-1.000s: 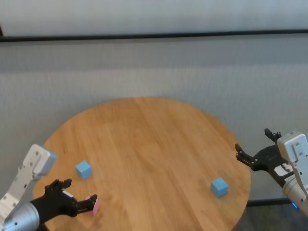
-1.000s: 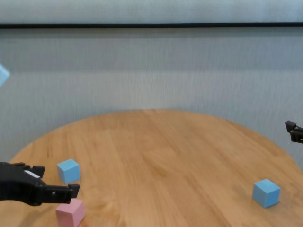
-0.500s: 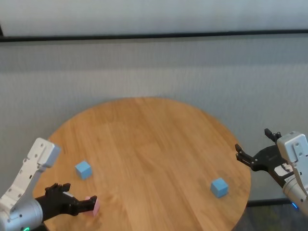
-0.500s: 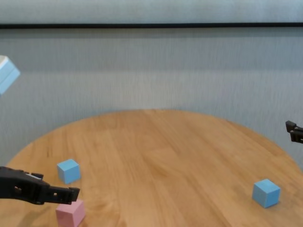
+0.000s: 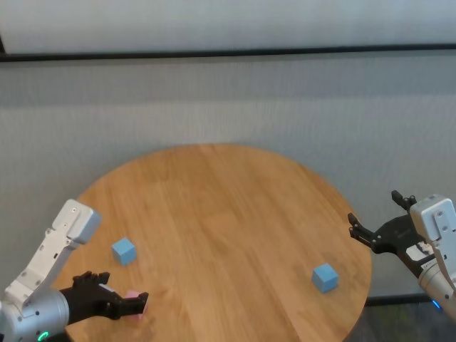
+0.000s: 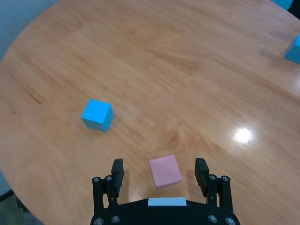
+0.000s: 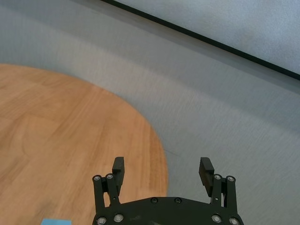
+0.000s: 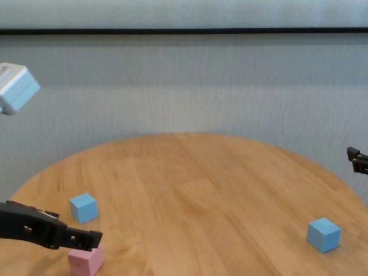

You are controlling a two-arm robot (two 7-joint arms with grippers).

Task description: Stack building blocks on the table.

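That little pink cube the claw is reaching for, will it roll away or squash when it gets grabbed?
Probably neither. The pink cube has flat faces and sits flat on the table, so it should slide rather than roll. Its edges look crisp, suggesting it is stiff. The left gripper stands open astride it; the matte faces likely grip well.

Table centre and far half: bare wood, free passage from any side. Left near edge crowded: left gripper low over pink block, jaws wide, gap each side of block. Blue block near, apart from pink, clearance between them. Second blue block alone near right edge, open all round. Right gripper spread, off table beyond right rim, blocking nothing.
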